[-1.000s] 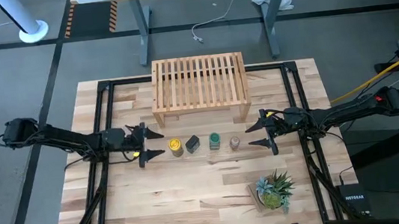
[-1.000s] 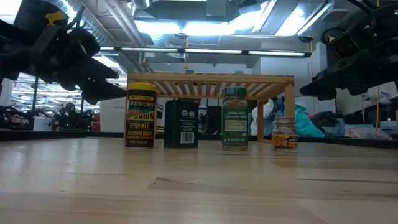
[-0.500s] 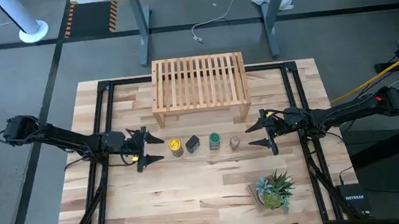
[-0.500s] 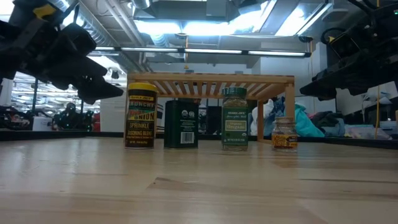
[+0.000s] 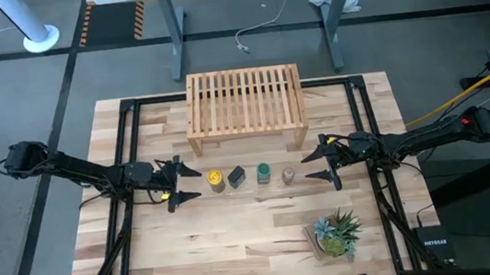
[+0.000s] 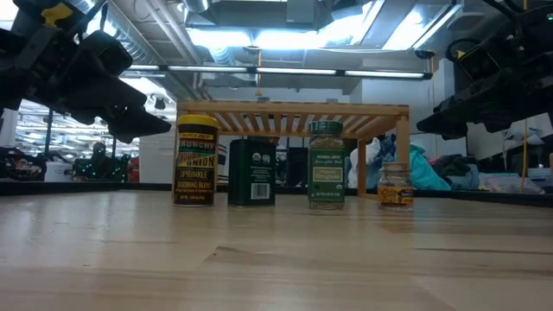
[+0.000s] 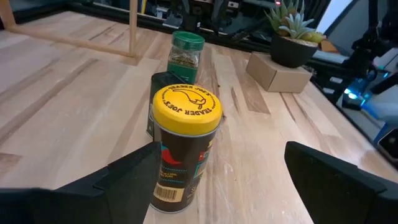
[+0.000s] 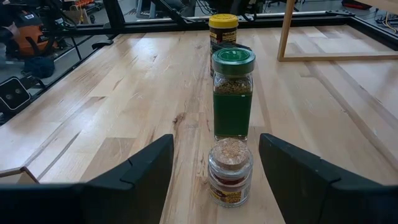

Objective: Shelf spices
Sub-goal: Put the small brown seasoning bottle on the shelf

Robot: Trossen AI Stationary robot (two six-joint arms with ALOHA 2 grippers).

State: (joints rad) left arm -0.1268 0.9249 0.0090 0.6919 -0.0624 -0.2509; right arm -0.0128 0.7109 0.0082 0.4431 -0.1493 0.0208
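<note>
High view: the left pincer [image 5: 179,184] stands wide open, holding nothing, with the yellow jar [image 5: 216,179] just beyond its tips. The right pincer [image 5: 316,164] is partly open and empty, the tiny jar [image 5: 288,176] just ahead of it. Between those two sit the tin [image 5: 236,176] and the green jar [image 5: 263,172], all four in a row on the table, none on the shelf [image 5: 245,106] behind them.

Low view: both pincers hang above the table at about lid height, outside the ends of the row.

Left wrist view: the yellow jar stands upright, nearer the left finger, with the tin touching or nearly touching behind it. I'd judge the grasp should close around the body below the lid, and lift straight up so the tin is not dragged.

Right wrist view: the tiny jar sits centred between the fingers [image 8: 149,169], the green jar close behind; a low, gentle grip seems wise.
</note>
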